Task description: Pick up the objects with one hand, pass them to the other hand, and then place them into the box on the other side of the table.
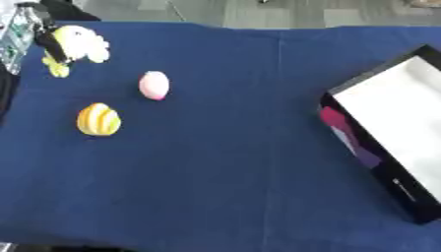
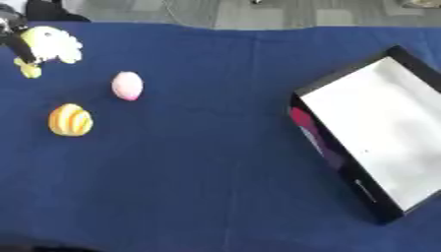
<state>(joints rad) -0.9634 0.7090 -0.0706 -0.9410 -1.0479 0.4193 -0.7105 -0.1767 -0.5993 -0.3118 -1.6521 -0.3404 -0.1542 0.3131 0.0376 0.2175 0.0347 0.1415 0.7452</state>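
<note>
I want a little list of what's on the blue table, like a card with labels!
table cover: blue cloth
left side, far: yellow and white toy, with the robot's left hand at it, fingers not clear
left side, middle: pink egg shape, lying alone
left side, near: yellow striped egg shape, lying alone
right side: black box, white inside, nothing in it
right hand: not seen

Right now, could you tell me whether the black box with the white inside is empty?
Empty: the black box shows only its bare white inside.
</note>
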